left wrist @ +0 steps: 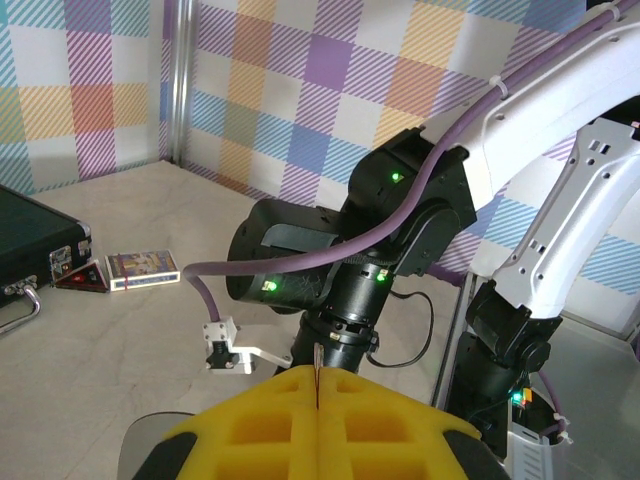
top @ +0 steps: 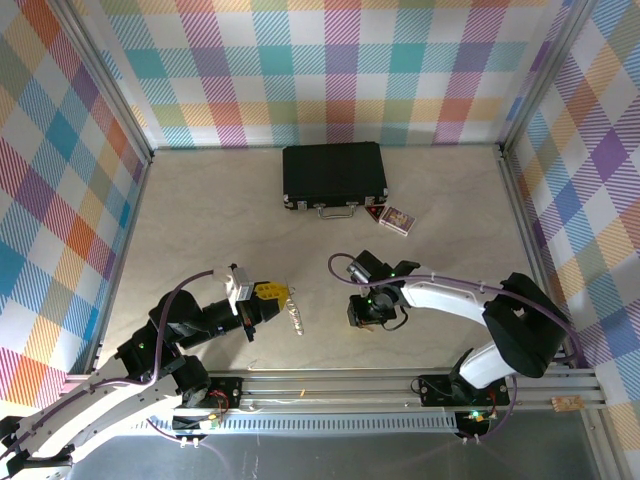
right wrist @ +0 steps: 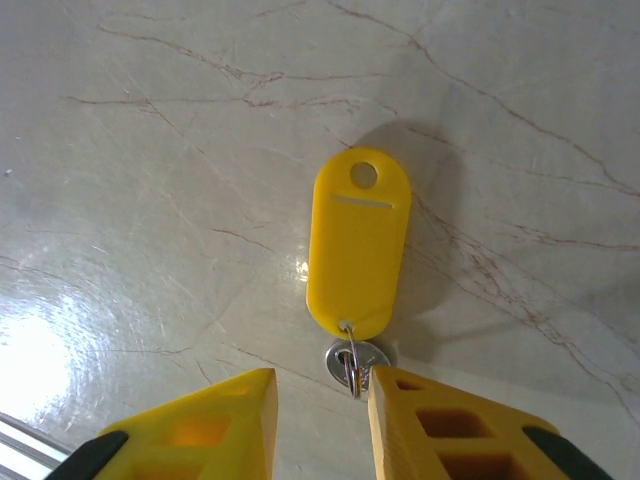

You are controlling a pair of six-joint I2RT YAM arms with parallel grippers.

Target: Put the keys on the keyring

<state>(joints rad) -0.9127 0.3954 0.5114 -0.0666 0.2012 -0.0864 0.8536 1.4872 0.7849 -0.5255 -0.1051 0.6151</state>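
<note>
Keyring [top: 294, 312] links hang in a thin silvery line above the pale table [top: 200, 210] in the top view. Its upper end is pinched in the tip of the left gripper [top: 272, 292]. The right gripper [top: 368, 312] points down at the table a little to the keyring's right. A black case [top: 335, 175] sits farther back, with a small card box [top: 396, 220] just beside its right corner.

From the left wrist, the left gripper's yellow fingers [left wrist: 260, 430] are clenched together, and a thin metallic sliver stands at their seam. Beyond them rises the right arm [left wrist: 420, 210].

From the right wrist, the key [right wrist: 358, 240] lies flat on the table, its yellow head away and its small silver end nearest the right gripper. The jaws stand apart, released, grasping nothing. The silver end lies just beside the finger [right wrist: 440, 425] on the picture's right.
</note>
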